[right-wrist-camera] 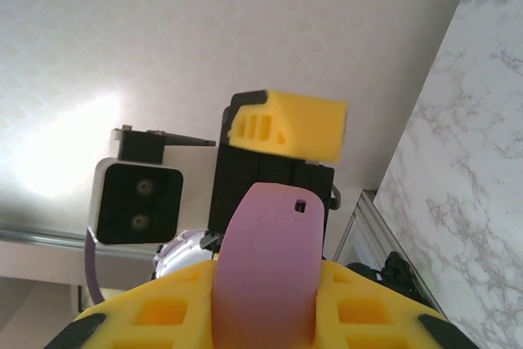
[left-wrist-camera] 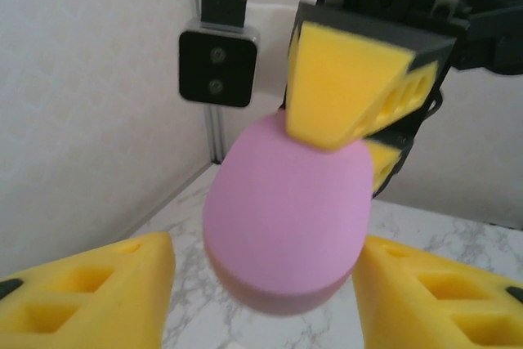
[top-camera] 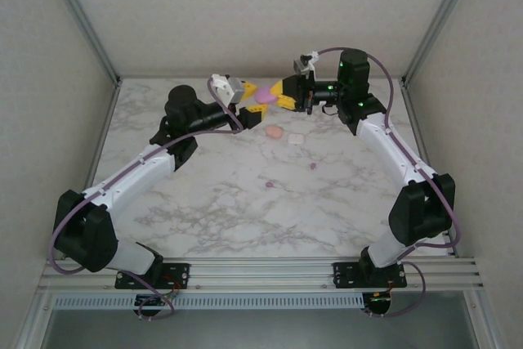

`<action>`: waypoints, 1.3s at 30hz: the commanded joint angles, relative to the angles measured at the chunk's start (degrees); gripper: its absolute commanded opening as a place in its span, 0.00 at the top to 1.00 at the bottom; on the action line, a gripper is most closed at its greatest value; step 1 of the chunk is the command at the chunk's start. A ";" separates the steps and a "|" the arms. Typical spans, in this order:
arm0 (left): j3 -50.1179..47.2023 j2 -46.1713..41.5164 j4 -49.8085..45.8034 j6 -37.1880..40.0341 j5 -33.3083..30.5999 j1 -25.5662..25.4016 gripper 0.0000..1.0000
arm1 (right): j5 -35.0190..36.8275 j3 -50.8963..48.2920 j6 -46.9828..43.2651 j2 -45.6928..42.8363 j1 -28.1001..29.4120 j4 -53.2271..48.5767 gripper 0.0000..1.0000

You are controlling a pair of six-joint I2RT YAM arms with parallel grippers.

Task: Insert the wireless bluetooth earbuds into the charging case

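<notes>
right pincer (top-camera: 282,96) holds charging case (left-wrist-camera: 286,218) up in the air | left pincer (top-camera: 253,100) wide, a finger each side of the case | case's long way points at left pincer | earbuds (top-camera: 312,166) lie loose on desk (top-camera: 204,202) below the case

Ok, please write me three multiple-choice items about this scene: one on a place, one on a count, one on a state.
1. Where is the lilac charging case?
A) flat on the table
B) beside an arm's base
C) in the air, between the two arms

2. How many cases lie on the table?
A) none
B) two
C) five

3. The right arm's fingers are:
A) shut on the lilac charging case
B) wide open and empty
C) pressed on the table

Answers:
1 C, it is held up above the marble.
2 B, a pink case and a white case lie there.
3 A, the yellow fingers clamp it on both sides.
</notes>
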 commanded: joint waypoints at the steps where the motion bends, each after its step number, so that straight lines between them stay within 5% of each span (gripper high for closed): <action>1: 2.50 0.18 -1.18 0.51 3.15 -0.99 0.47 | -1.90 -0.21 0.48 -1.83 0.44 1.80 0.82; 11: 3.86 0.20 -3.19 1.46 2.58 -1.65 0.71 | -1.86 0.13 0.24 -1.99 0.62 1.21 0.81; 15: 5.02 -0.17 -7.55 4.14 2.48 -1.82 0.80 | 2.35 2.87 -12.45 -2.38 0.62 -14.62 0.68; 22: 10.78 -1.20 -29.87 15.84 1.34 -1.90 0.83 | 10.99 13.17 -36.42 -0.72 0.55 -45.49 0.47; 39: 15.26 0.11 -36.64 18.71 2.04 -2.34 0.80 | 7.45 14.11 -37.16 3.86 2.56 -47.14 0.52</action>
